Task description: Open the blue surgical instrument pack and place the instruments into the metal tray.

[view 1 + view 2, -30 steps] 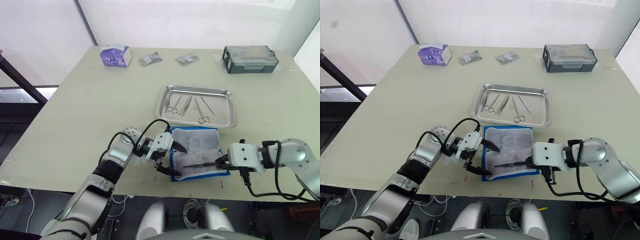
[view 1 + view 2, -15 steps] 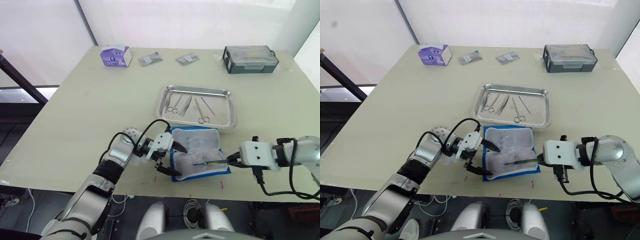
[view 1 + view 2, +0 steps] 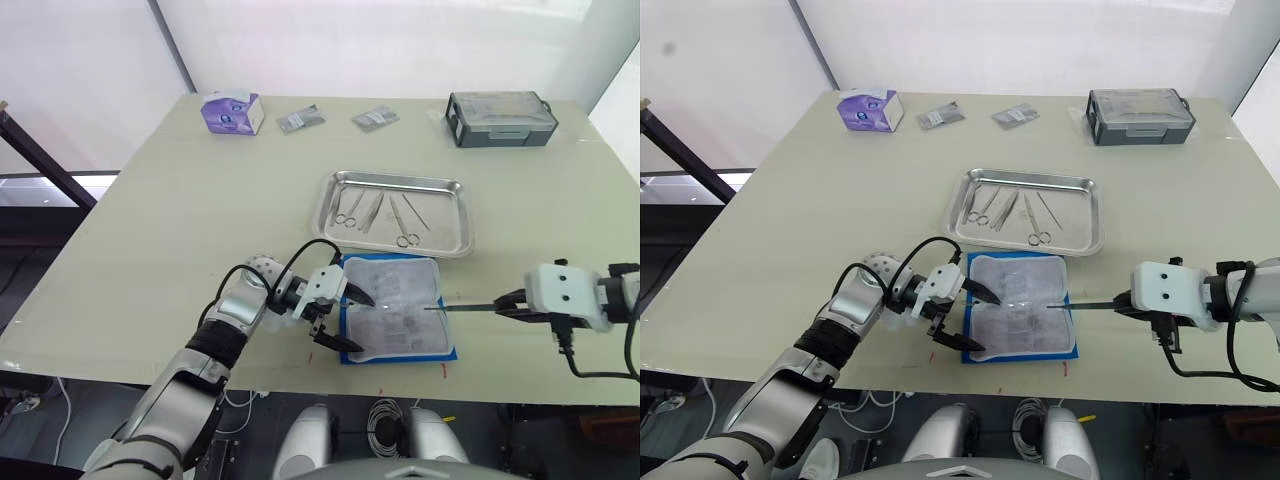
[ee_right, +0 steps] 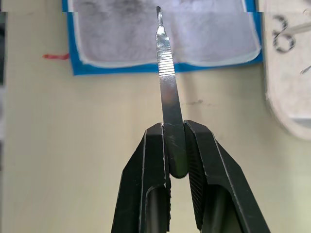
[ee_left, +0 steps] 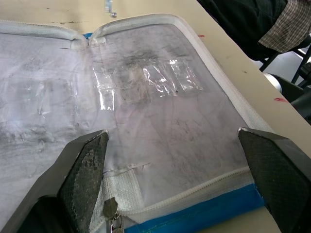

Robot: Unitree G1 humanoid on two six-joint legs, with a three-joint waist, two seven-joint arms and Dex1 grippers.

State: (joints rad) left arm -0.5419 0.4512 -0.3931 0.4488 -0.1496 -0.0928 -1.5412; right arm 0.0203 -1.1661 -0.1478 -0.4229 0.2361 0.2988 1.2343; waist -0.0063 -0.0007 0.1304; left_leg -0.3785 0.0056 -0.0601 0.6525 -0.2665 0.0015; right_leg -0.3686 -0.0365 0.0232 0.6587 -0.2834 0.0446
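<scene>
Since a sec ago right gripper pulled clear of blue pack, clamped on scalpel handle by its very end. Left gripper spread over pack edge. Tray well apart; thin grip, blade could pivot or drop en route.

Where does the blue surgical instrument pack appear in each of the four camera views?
Left eye view: blue surgical instrument pack lies below the metal tray.
Right eye view: same place.
Left wrist view: its whitish inside and blue edge.
Right wrist view: along the top.
Shared landmark: the pack's blue edge.
</scene>
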